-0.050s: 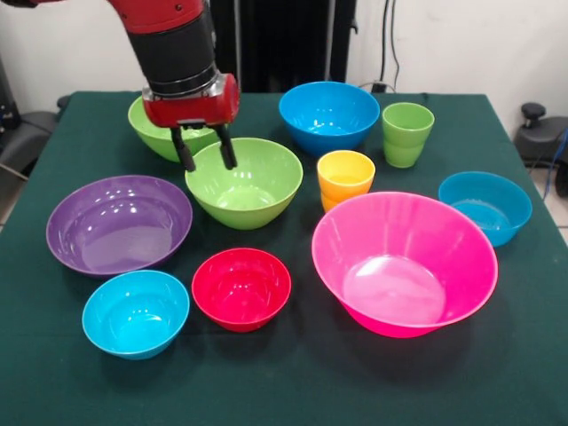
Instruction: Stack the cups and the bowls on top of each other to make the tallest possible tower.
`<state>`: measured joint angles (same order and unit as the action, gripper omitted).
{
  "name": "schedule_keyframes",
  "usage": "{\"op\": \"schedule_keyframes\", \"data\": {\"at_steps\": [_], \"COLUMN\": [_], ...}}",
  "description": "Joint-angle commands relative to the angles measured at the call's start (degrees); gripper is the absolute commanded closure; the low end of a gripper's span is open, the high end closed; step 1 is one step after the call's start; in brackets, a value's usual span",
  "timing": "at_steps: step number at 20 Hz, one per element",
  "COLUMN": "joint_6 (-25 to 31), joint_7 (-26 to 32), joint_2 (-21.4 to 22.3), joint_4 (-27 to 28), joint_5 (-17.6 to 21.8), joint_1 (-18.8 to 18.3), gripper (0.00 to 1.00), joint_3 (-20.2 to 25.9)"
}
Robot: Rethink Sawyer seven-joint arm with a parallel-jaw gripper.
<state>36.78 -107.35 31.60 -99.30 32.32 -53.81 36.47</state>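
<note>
In the front view, a table covered with a dark green cloth is seen, with eight bowls and two cups spread over it, all upright and none stacked.

The red and black arm is seen coming down at the upper left. Its gripper is held over the back rim of a lime green bowl near the middle of the table. The two black fingers are spread apart, with nothing held between them; whether the rim is touched cannot be told.

A second lime green bowl is placed just behind the gripper and is partly hidden by it. A blue bowl is set to the right of that, toward the back. A light green cup is stood just beside the blue bowl, on its right. A yellow-orange cup is stood in front of the blue bowl, between the central lime green bowl and a huge pink bowl, close to both.

A second, shallower blue bowl is found at the right edge, near the pink bowl. A large purple bowl is placed at the left, close beside the central lime green bowl. In front, a small cyan bowl and a small red bowl are set side by side, almost touching.
</note>
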Motion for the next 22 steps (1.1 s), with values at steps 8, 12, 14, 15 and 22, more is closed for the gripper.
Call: {"op": "schedule_keyframes", "data": {"at_steps": [8,12,14,15,22], "joint_6": [5.6,6.0,5.4,5.0,2.6], "joint_7": [21.3,22.4,22.5,22.4,21.5], "joint_2": [-7.9,-9.3,-10.0,-10.6,-12.9], "joint_4": [8.3,10.9,11.3,11.7,13.2], "joint_5": [6.6,6.8,7.5,8.0,11.4], "joint_1": [-0.7,-0.3,-0.3,-0.3,-0.9], "gripper": [0.00,0.00,0.00,0.00,0.00], "joint_3": [3.7,4.3,4.2,4.1,2.9]}}
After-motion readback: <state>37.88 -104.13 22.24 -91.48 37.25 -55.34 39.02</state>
